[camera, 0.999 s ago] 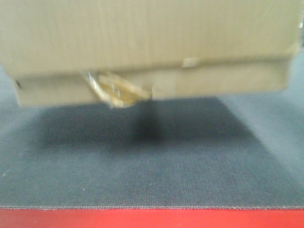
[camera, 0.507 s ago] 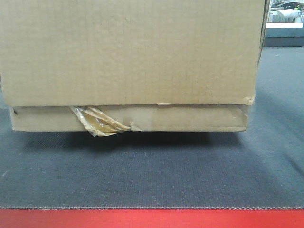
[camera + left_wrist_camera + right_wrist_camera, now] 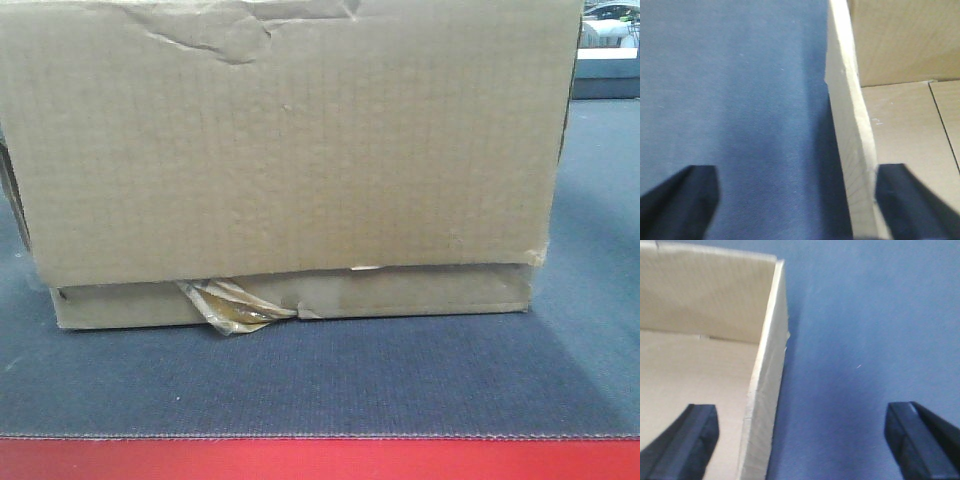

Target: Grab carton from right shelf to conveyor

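Carton (image 3: 290, 150): sits flat on the conveyor (image 3: 320, 385), near its red edge strip (image 3: 320, 460), with its long side parallel to that strip.
Left gripper (image 3: 795, 192): spread wide astride the carton's left wall, gripping nothing.
Right gripper (image 3: 802, 427): equally wide astride the right wall, one finger inside the carton and one over the belt.
Key relation: each wall stands between a pair of fingers, so withdrawal probably has to be straight up.
Surface: level, dark woven belt.

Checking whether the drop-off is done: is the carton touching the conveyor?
Touching. The front view shows the carton's bottom edge sitting flush on the conveyor, with no gap or shadow strip beneath it.
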